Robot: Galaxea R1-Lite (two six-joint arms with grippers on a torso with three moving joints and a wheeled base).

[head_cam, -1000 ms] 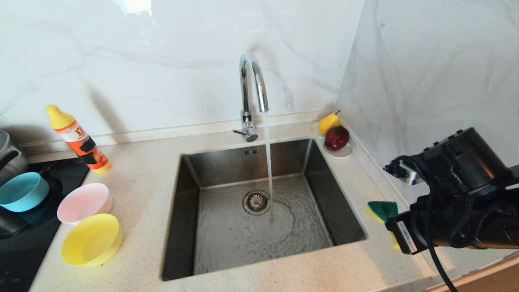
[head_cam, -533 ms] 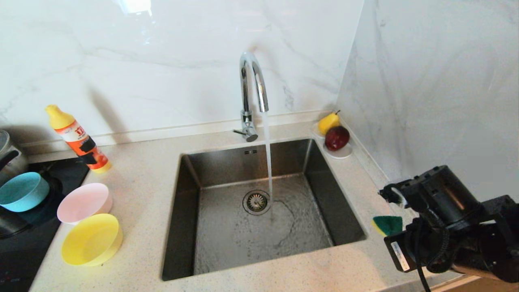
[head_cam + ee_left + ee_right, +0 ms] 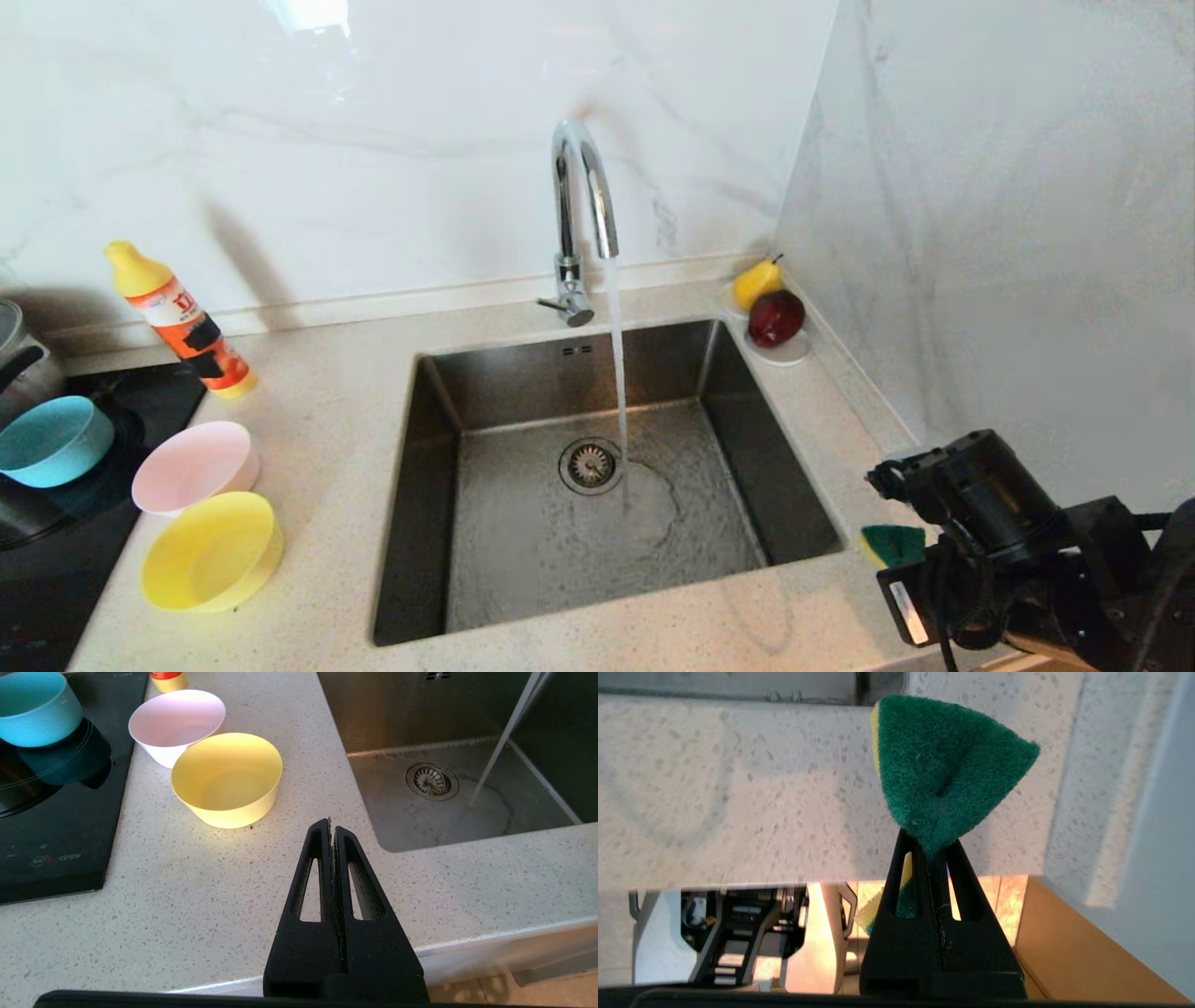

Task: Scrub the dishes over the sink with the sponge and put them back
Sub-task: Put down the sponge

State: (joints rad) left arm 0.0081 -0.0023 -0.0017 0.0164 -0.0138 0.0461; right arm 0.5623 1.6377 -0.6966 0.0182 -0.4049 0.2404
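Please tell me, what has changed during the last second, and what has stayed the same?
The right gripper, shut on the sponge, has sunk lower and drawn back toward the counter's front edge, right of the sink. Nothing was let go. The left gripper stayed shut and still. The three bowls, pink, blue and yellow, did not move; water keeps running.

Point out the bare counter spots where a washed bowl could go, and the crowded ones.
Free: the counter strip in front of the sink, and behind it between bottle and faucet. Crowded: left side with yellow bowl, pink bowl, blue bowl; right corner holds the fruit saucer.
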